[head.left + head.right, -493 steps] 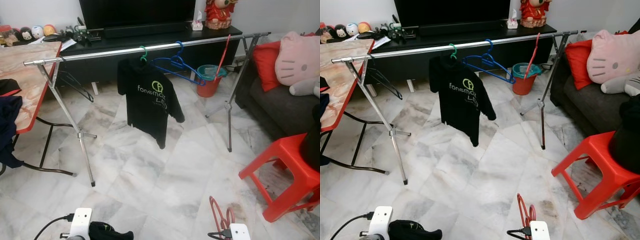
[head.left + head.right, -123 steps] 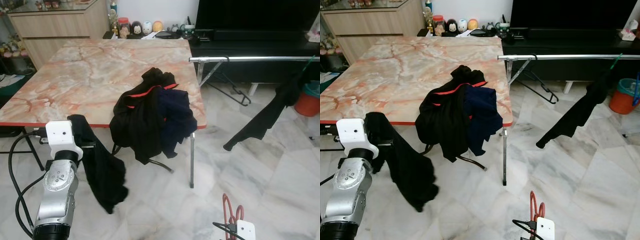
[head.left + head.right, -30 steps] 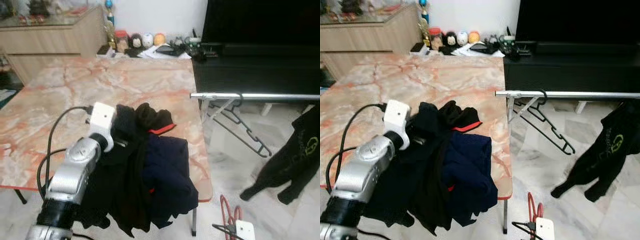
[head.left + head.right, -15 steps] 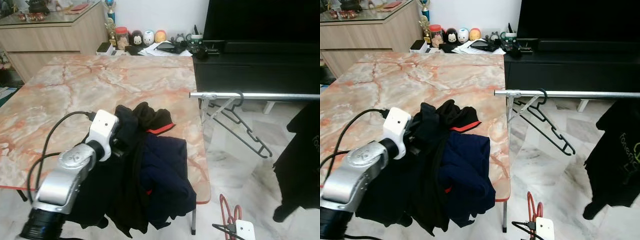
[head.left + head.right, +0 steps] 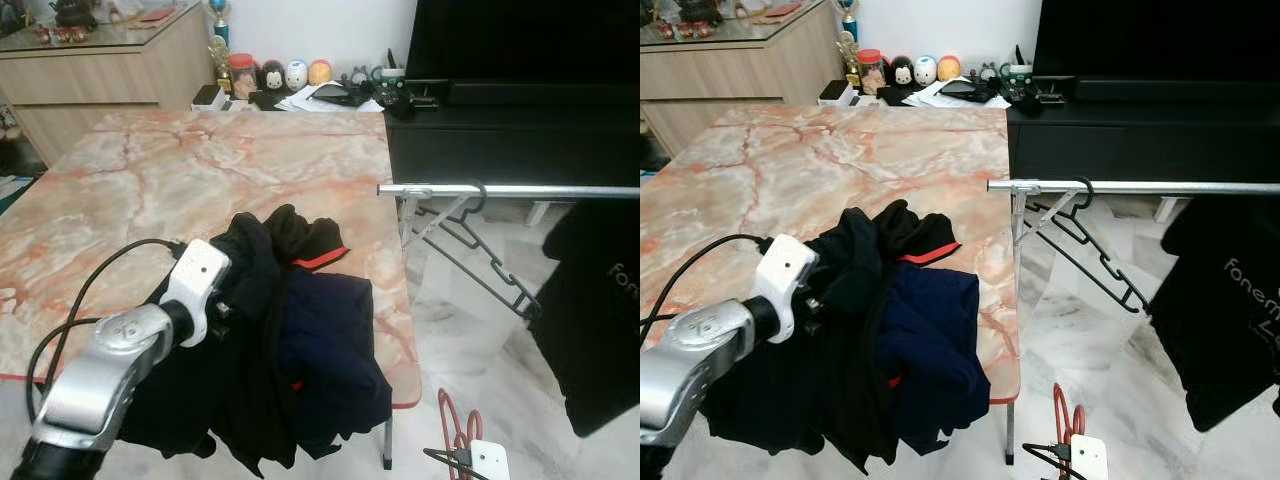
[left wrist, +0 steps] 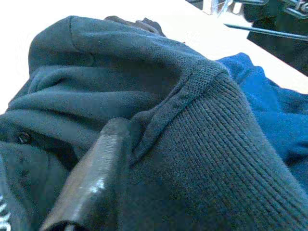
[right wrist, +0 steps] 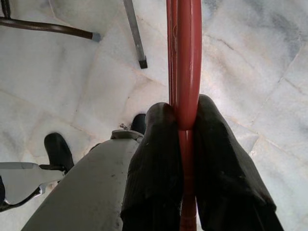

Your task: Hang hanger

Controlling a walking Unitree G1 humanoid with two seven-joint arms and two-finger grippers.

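The red hanger (image 7: 183,62) is clamped in the closed right pincer (image 7: 183,120) low at near right, ready for clothes, while the left pincer (image 6: 103,159), opening unclear, presses into the dark garments (image 5: 300,330) on the counter (image 5: 150,190).

I see bare counter (image 5: 150,170) beyond the heaped clothes (image 5: 290,330); to my right the rail (image 5: 510,190), black hanger (image 5: 480,265) and hanging shirt (image 5: 595,310) block passage.

1. A clothes pile (image 5: 300,330) lies on the tabletop (image 5: 150,190), at its near right corner.
2. A rail (image 5: 520,190) stands right of the tabletop.
3. An empty hanger (image 5: 480,255) and a shirt (image 5: 600,320) hang from the rail.
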